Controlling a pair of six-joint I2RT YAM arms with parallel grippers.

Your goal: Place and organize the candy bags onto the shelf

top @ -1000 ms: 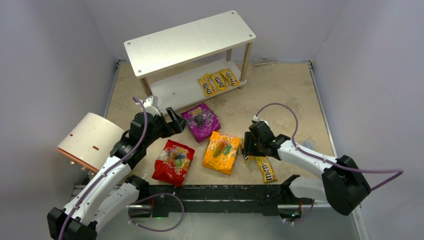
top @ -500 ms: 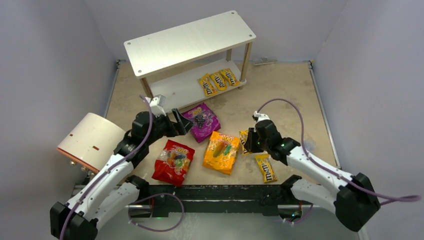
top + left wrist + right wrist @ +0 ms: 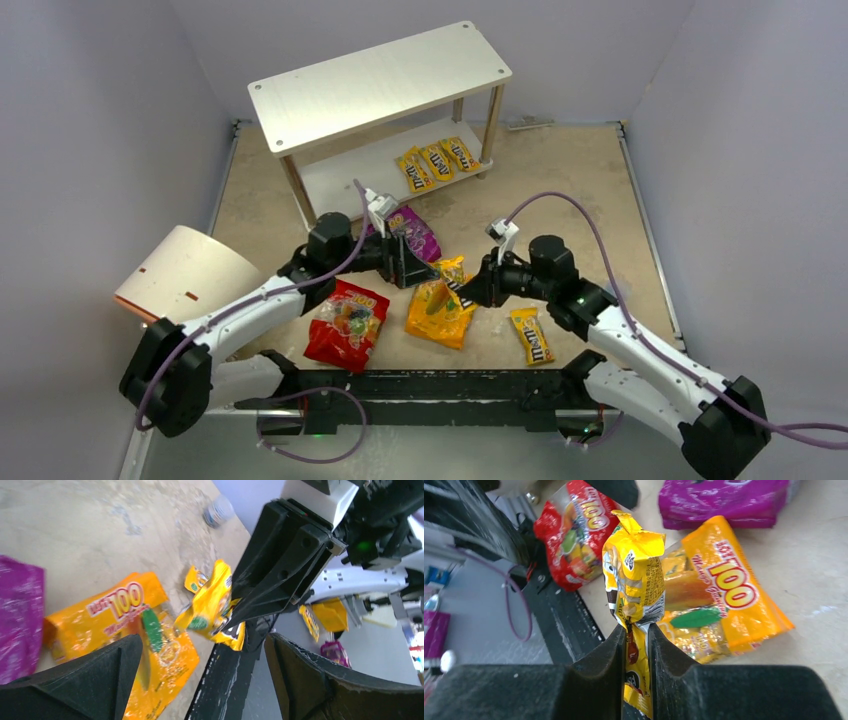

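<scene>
The shelf (image 3: 380,85) had white boards on pale wooden legs, and the worktop (image 3: 560,190) was mottled beige. The red pouch (image 3: 345,322) carried mixed fruit pictures and a yellow "100". The orange pouch (image 3: 440,318) bore a yellow "100" edged in red, with a yellow fruit and a green leaf. The purple pouch (image 3: 418,232) showed dark berries. The three shelf packets (image 3: 437,160) and the flat packet (image 3: 531,335) were yellow with brown markings. The crumpled packet (image 3: 636,575) was yellow with a silvery printed patch. The left hand (image 3: 408,258) and right hand (image 3: 636,630) were black. The cylinder (image 3: 185,272) was cream with an orange rim.
</scene>
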